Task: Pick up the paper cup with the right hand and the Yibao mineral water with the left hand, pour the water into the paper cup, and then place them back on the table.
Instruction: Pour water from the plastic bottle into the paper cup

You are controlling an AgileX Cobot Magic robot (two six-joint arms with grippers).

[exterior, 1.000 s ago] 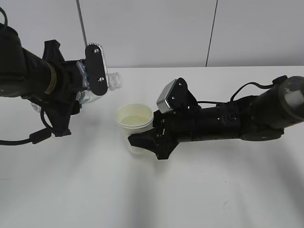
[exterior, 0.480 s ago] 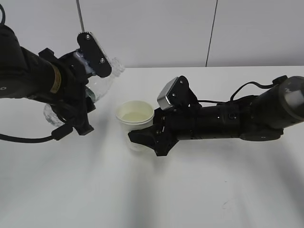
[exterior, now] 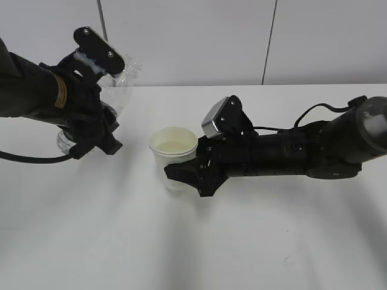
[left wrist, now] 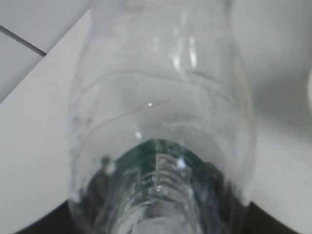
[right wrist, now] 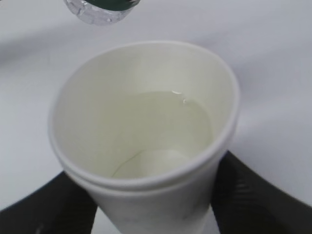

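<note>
My right gripper (exterior: 183, 176) is shut on the paper cup (exterior: 172, 148), which stands upright at the table's middle with clear water in its bottom. In the right wrist view the cup (right wrist: 141, 122) fills the frame with a black finger (right wrist: 253, 195) on each side. My left gripper (exterior: 100, 99) is shut on the Yibao mineral water (exterior: 118, 81) and holds it left of the cup, tilted, neck up and to the right. In the left wrist view the clear bottle (left wrist: 161, 122) fills the frame, with the green label low down. The bottle's base (right wrist: 100, 9) shows above the cup.
The white table (exterior: 272, 241) runs back to a pale wall with two dark vertical seams (exterior: 269, 42). The right arm's body (exterior: 302, 154) lies across the right half of the table. A black cable (exterior: 30, 160) hangs from the left arm.
My left gripper has swung the bottle up and to the left, away from the cup, its neck rising from level to pointing upward. The right gripper and cup have barely moved.
</note>
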